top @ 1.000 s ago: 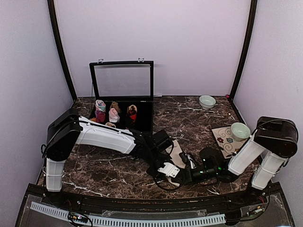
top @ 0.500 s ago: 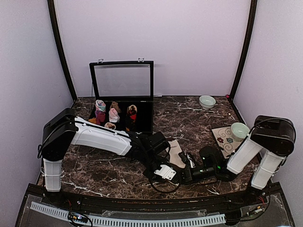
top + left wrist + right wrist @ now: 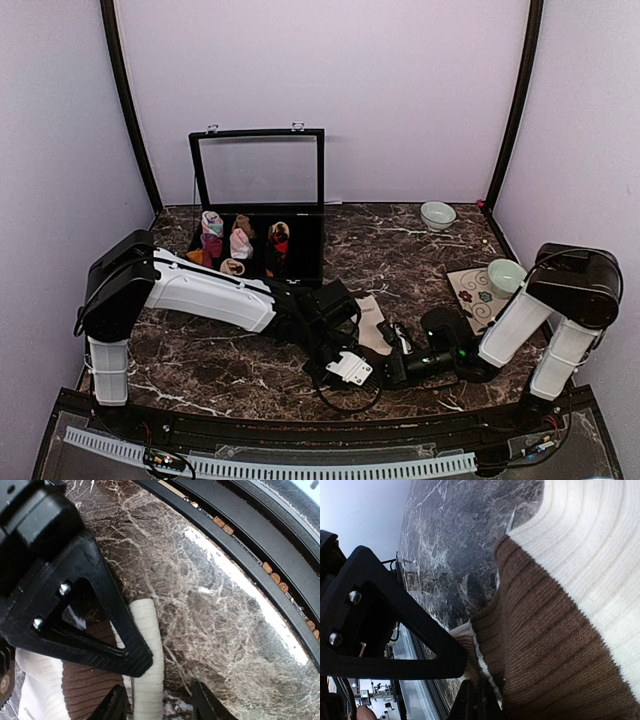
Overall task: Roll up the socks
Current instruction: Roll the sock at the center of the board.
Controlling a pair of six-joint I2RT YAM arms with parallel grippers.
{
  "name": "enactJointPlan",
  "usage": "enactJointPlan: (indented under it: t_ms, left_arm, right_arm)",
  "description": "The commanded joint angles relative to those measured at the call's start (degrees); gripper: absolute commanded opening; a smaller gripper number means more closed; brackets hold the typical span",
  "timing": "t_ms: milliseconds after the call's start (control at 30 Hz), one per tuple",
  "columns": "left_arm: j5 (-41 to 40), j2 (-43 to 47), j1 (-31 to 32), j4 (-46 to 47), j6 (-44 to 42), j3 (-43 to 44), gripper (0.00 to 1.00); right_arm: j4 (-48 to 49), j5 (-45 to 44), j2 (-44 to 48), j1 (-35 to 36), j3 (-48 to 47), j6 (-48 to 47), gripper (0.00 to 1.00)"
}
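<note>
At the far left of the tabletop [image 3: 200, 350] we see an open black box [image 3: 305, 245] with its lid up and rolled sock bundles [image 3: 240, 243] in its compartments. The left arm [image 3: 215, 292] stretches from its base across to the middle of the near edge. In the left wrist view its left fingers [image 3: 116, 709] stand apart. A rolled cream fold runs down between them, and the finger on the right of that view is clear of the fabric. This fold belongs to the cream sock [image 3: 372, 322], which lies flat on the marble near the front centre, just right of the box. Its brown ribbed cuff [image 3: 85, 682] faces the near edge.

The right arm [image 3: 520, 325] lies low and reaches in from the right to meet the left one. In the right wrist view its right fingers [image 3: 467, 702] are pressed together on the edge of the brown cuff, where the cream trim meets them.

Further right a patterned mat [image 3: 470, 298] carries a pale green bowl [image 3: 507, 275]. A second bowl [image 3: 437, 214] sits near the back wall.
</note>
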State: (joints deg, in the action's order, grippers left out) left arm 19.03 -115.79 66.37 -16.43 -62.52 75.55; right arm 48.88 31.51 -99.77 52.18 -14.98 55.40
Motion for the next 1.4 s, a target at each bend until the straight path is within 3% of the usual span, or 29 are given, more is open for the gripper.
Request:
enactJointPlan:
  t_ms: [0, 400, 1367]
  left_arm:
    - [0.71, 4.56, 0.57, -1.51, -1.59, -0.70, 0.46]
    - [-0.32, 2.70, 1.48, -3.13, -4.46, -1.54, 0.35]
    - [-3.03, -0.85, 1.32, 0.59, -2.81, 0.96, 0.35]
  right_arm:
    - [-17.43, -6.49, -5.04, -1.87, 3.55, -1.32, 0.00]
    - [-16.37, -5.17, -5.81, -2.91, 3.69, -1.52, 0.00]
    - [-13.30, -3.32, -7.38, -2.96, 5.04, -1.26, 0.00]
